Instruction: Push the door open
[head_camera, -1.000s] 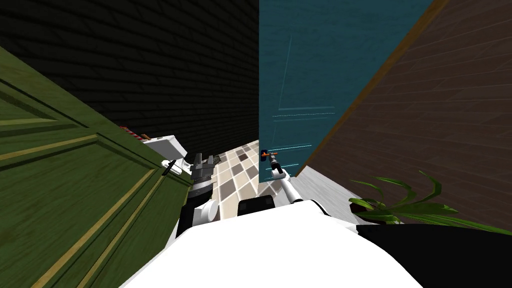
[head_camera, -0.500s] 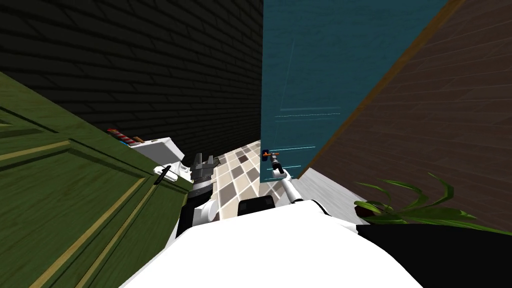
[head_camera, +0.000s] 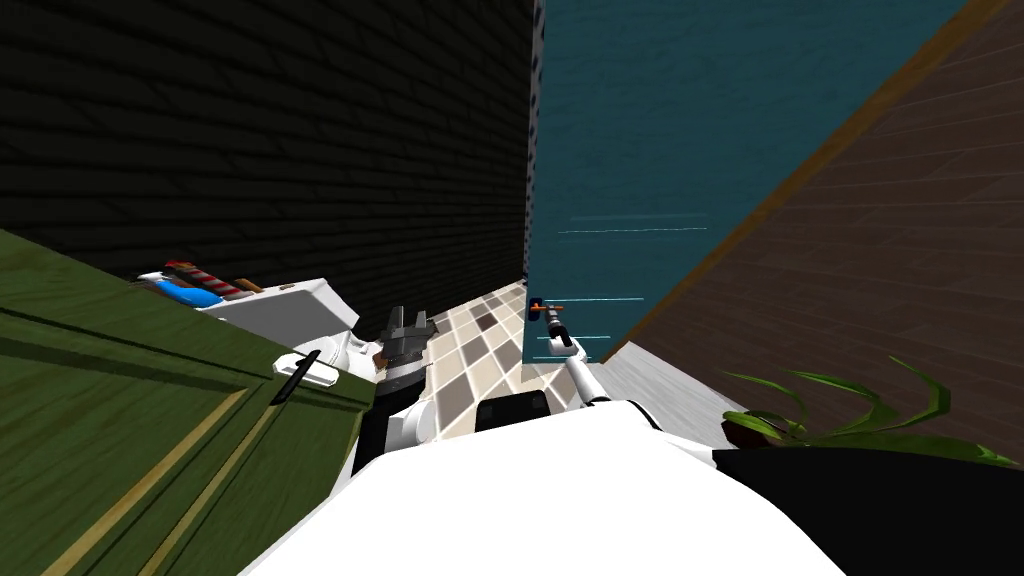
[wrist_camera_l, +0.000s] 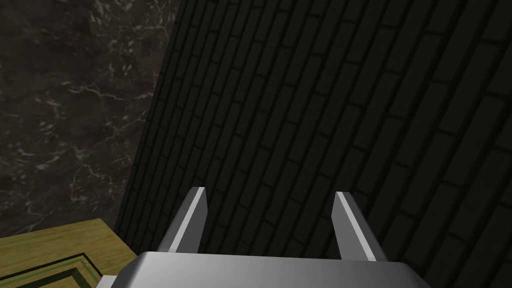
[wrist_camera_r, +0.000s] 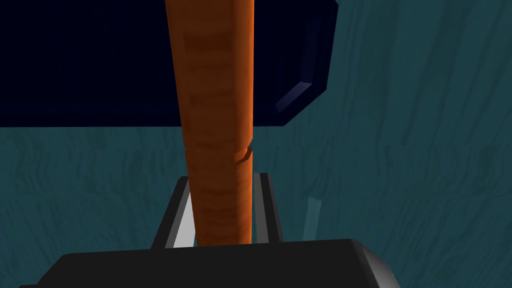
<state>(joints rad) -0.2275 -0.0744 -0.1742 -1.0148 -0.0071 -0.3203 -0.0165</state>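
Green door (head_camera: 120, 420): panelled, at 8 o'clock of the left arm, with a black handle (head_camera: 297, 375) near its edge.
White fixture (head_camera: 285, 310): beyond the green door's edge, at 9 o'clock of the left gripper.
Left gripper (head_camera: 407, 328) (wrist_camera_l: 270, 197): hung free over the floor, its fingers (wrist_camera_l: 192, 220) spread wide on nothing and facing the dark brick wall (wrist_camera_l: 350, 100).
Tiled floor (head_camera: 475, 350): checkered beige and brown, between the two arms.
Teal door (head_camera: 640, 150) (wrist_camera_r: 400, 190): stood at 12 to 1 o'clock ahead, its face showing, beside the brick wall.
Orange lever (head_camera: 550, 308) (wrist_camera_r: 217, 125): on a dark blue plate (wrist_camera_r: 100, 65) at the teal door's 7 o'clock corner.
Right gripper (head_camera: 553, 322) (wrist_camera_r: 222, 177): reached to the lever, jaws narrow and clamped on its sides.
Brown wall (head_camera: 880, 250): at 3 o'clock of the teal door.
Plant (head_camera: 850, 410): at 4 o'clock of the right gripper.
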